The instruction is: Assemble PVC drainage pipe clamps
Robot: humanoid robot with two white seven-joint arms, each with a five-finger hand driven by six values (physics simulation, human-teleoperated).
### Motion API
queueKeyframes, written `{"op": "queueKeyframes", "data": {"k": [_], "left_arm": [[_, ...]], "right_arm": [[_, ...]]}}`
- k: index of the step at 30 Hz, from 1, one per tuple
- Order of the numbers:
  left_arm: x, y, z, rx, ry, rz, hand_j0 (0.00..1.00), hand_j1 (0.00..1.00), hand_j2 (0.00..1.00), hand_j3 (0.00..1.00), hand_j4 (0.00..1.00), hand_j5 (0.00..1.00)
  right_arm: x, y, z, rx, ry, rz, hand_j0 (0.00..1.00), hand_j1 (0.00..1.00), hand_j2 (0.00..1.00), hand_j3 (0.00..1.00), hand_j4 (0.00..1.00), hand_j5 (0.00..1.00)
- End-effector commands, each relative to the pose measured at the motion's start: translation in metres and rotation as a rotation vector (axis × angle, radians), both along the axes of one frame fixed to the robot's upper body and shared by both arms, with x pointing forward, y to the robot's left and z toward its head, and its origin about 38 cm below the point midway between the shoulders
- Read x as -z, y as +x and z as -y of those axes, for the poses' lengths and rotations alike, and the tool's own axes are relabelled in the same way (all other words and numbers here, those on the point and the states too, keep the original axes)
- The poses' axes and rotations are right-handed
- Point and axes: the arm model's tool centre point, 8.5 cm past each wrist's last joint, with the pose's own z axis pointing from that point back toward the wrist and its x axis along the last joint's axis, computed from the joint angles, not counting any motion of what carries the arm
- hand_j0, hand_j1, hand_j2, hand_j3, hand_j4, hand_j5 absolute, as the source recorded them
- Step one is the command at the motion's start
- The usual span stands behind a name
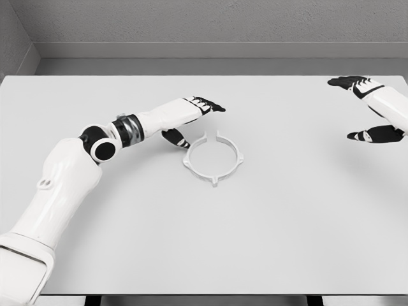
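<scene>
Although the task names clamps in the plural, we find only one clamp ring point(214, 159) in view: a thin white hoop with small lugs around its rim, lying flat on the white table point(268, 242), a little behind the table's middle and slightly right of it. It appears whole and undisturbed, with nothing threaded through it and no pipe or mating half visible anywhere on the surface.

We record the left hand point(191, 121) just beside the ring's upper left edge. Its dark fingertips point(213, 105) reach flat and spread out above the ring's far side, while the thumb point(176, 138) points down toward the near left rim. The hand holds nothing; whether the thumb touches the rim we cannot tell.

We judge the step in hand to be the first grasp of the ring. To do it well, we advise lowering the hand so that thumb and fingers bracket a single stretch of the rim, ideally at a lug, since a thin flat hoop gives little to pinch and may slide across the smooth table if pushed from one side only. A light, even closing seems wiser than a hard squeeze, which could flex the hoop.

We note the right hand point(376, 108) well apart at the table's far right edge, fingers extended and empty.
</scene>
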Motion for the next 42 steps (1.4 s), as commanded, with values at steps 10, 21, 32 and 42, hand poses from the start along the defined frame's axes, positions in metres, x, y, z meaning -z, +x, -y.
{"op": "queueKeyframes", "data": {"k": [10, 21, 32, 42], "left_arm": [[-0.003, 0.005, -0.032, -0.066, -0.024, -0.005, 1.00, 1.00, 1.00, 1.00, 1.00, 1.00], [-0.029, -0.021, -0.043, -0.009, -0.035, 0.096, 1.00, 1.00, 1.00, 1.00, 1.00, 1.00], [-0.020, -0.036, -0.035, 0.017, -0.048, 0.089, 1.00, 1.00, 1.00, 1.00, 1.00, 1.00], [-0.012, -0.051, -0.032, 0.037, -0.052, 0.085, 1.00, 1.00, 1.00, 1.00, 1.00, 1.00]], "right_arm": [[-0.001, -0.001, 0.000, -0.001, 0.006, 0.001, 1.00, 1.00, 1.00, 1.00, 1.00, 1.00], [-0.002, 0.000, 0.001, 0.001, 0.007, 0.002, 1.00, 1.00, 1.00, 1.00, 1.00, 1.00], [0.000, 0.000, 0.001, 0.002, 0.009, -0.002, 1.00, 1.00, 1.00, 1.00, 1.00, 1.00], [0.000, 0.000, 0.001, 0.003, 0.009, -0.003, 1.00, 1.00, 1.00, 1.00, 1.00, 1.00]]}}
